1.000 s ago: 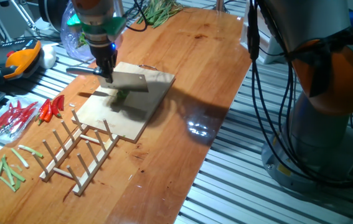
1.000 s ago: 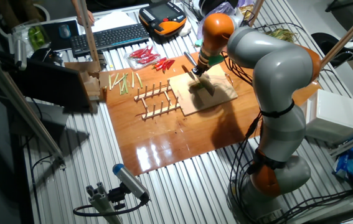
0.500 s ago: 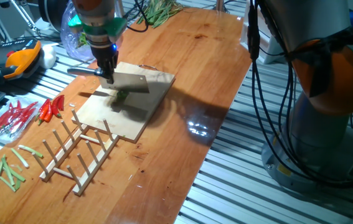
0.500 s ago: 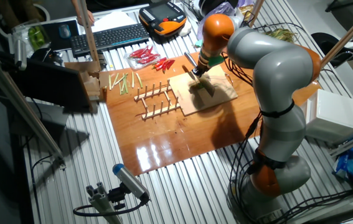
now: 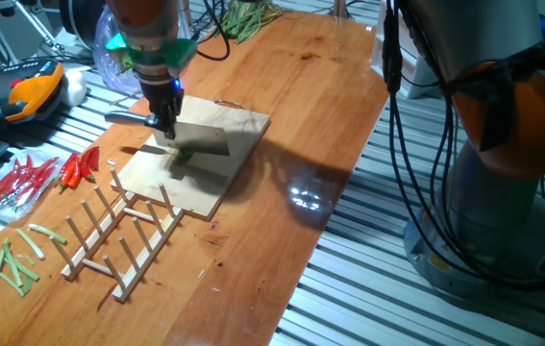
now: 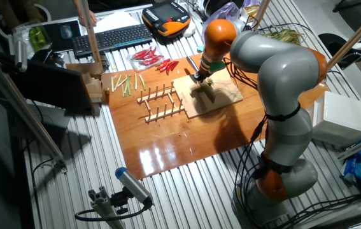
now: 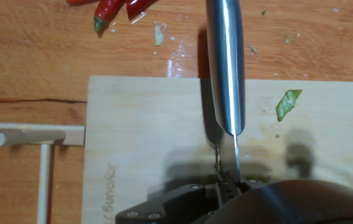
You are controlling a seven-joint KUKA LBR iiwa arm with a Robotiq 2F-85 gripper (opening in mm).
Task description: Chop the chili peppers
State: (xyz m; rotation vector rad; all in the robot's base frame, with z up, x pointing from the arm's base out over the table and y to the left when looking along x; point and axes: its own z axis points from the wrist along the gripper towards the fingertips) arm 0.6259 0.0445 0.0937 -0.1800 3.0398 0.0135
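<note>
Holding a cleaver [image 5: 198,138] over the wooden cutting board [image 5: 216,183], my gripper [image 5: 163,123] has its jaws clenched on the knife's top edge next to the handle, with the broad steel blade stretching out sideways just above the board's middle. From the hand view I look straight down the spine of the cleaver [image 7: 225,62], which runs up the frame and crosses the board's far edge.

On the board [image 7: 139,137] I can see one small bright green chili piece [image 7: 287,104] lying to the right of the blade, apart from it and near the far edge. In the fixed view a bit of green chili [image 5: 184,154] shows just under the lower edge of the blade. Tiny green flecks lie scattered on the tabletop beyond the board.

Some lettering is burned into the board near its left edge, running sideways in the hand view; I can't read it with any confidence.

Beyond the board, the tips of red chilies [image 7: 119,9] poke into the hand view, and the fixed view shows the red chilies [image 5: 73,169] lying at the table's edge. A wooden dish rack [image 5: 120,234] stands just beside the board, and pale green stalk pieces [image 5: 12,261] lie past it. From the other fixed view the arm [image 6: 270,70] bends down over the board [image 6: 221,100].
</note>
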